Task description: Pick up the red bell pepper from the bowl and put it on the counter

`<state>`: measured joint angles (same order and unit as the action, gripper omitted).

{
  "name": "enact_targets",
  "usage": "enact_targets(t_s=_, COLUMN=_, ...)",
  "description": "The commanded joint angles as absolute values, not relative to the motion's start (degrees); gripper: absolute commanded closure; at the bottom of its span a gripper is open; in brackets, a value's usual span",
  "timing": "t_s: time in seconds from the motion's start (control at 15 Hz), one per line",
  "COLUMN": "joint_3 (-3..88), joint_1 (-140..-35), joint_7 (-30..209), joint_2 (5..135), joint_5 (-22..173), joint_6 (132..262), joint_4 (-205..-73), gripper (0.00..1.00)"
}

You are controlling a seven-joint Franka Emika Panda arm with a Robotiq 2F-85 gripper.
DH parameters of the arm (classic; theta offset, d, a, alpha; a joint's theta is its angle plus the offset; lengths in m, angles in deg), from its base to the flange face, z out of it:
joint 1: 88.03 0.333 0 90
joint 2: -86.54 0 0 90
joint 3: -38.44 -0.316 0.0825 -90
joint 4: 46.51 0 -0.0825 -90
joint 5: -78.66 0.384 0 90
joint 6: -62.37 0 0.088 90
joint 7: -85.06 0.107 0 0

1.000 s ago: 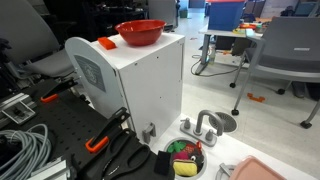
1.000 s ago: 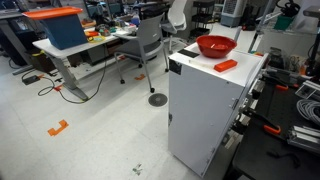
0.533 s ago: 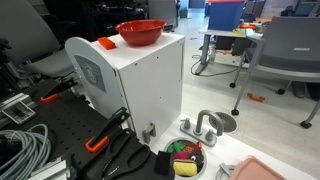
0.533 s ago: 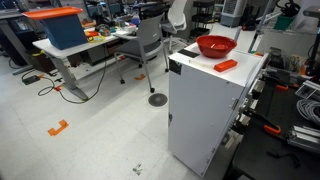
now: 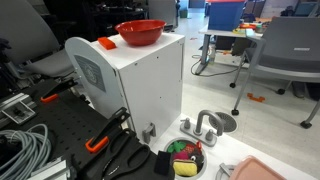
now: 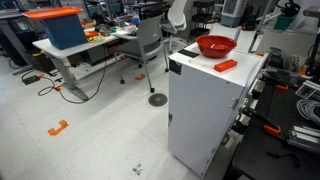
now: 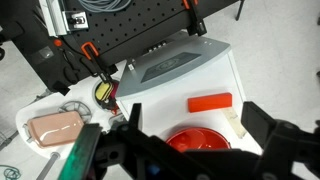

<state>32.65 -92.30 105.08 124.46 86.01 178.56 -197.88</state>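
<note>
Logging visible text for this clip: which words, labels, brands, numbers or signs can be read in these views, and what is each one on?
No text can be read in any view.
white label, at the top edge of the wrist view: print too small to read.
grey side panel, in an exterior view: a faint square mark, too blurred to read.

Bowl (image 5: 141, 32): red plastic, glossy, with bright highlights on the flared rim; counter (image 6: 245, 68): white, smooth, faintly satin top; cabinet side (image 7: 180, 62): grey, ribbed, plastic in look, semi-matt; flat orange-red block (image 7: 210, 102): matt, even in colour; perforated board (image 7: 130, 30): black, matt, regularly holed; tray (image 7: 55, 127): pink, smooth, plastic in look; floor (image 6: 90, 140): pale, smooth, lightly speckled, with a dull sheen; gripper (image 7: 190, 120): black, matt
</note>
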Motion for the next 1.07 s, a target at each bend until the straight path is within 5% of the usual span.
enact_targets(t_s=0.0, joint_3=32.95, joint_1=-91.99, joint_7=105.24, joint_2=124.43, joint_5=85.79, joint_6=178.45, joint_4=-197.79, gripper=0.00)
enact_targets(t_s=1.0, joint_3=32.95, joint_1=-91.99, joint_7=105.24, joint_2=124.43, joint_5=85.79, joint_6=178.45, joint_4=-197.79, gripper=0.00)
